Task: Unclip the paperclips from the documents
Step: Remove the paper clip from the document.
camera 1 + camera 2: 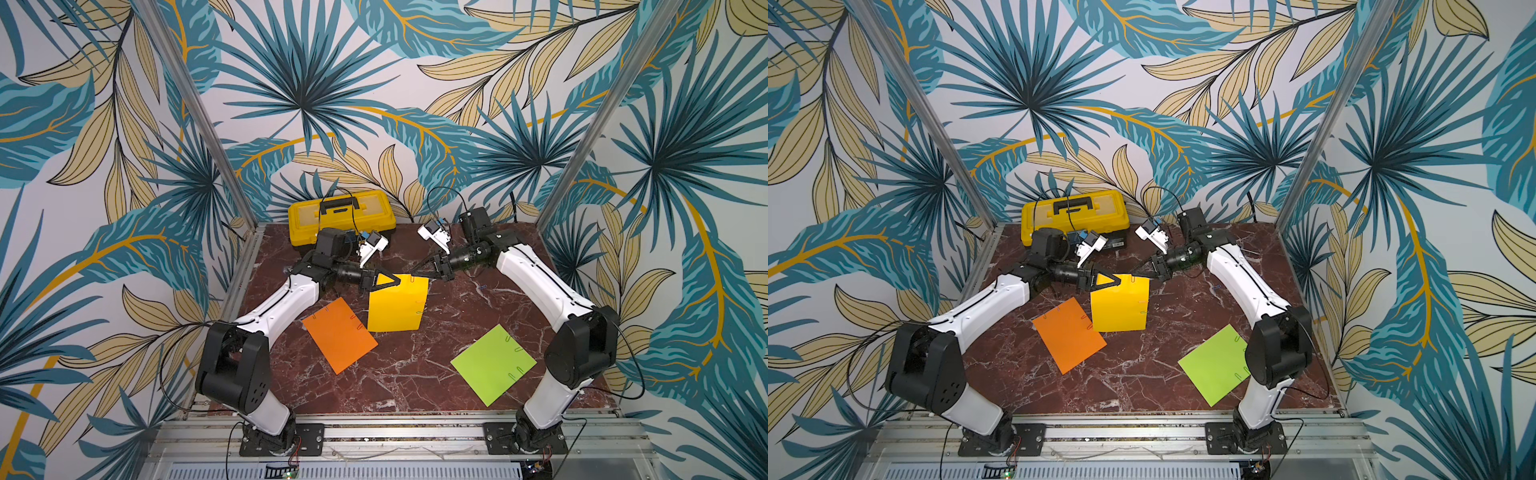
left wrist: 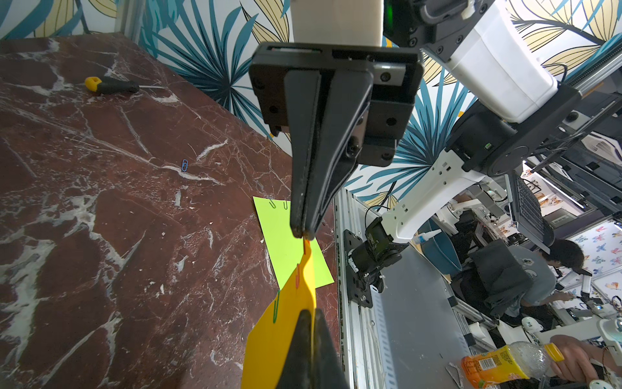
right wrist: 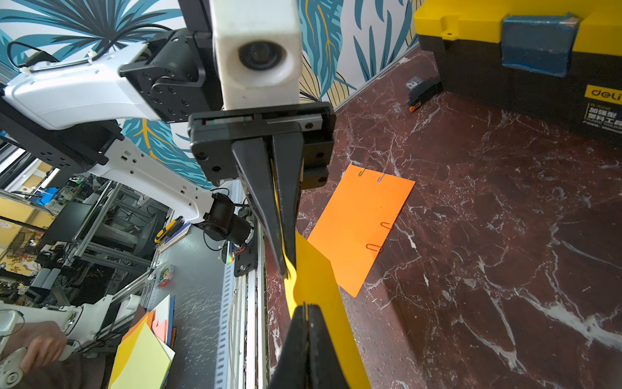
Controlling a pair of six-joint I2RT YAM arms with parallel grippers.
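Observation:
The yellow document hangs tilted above the table. My left gripper is shut on its upper edge, the sheet pinched between the jaws in the left wrist view. My right gripper is shut on a paperclip at the same upper edge, opposite the left one. A red and a green paperclip sit on the sheet's side edge. The orange document and the lime green document lie flat, each with several clips along its edges.
A yellow-and-black toolbox stands at the back wall. A loose blue paperclip lies on the marble table right of the grippers. A yellow-handled screwdriver lies near the wall. A small black part lies beside the toolbox.

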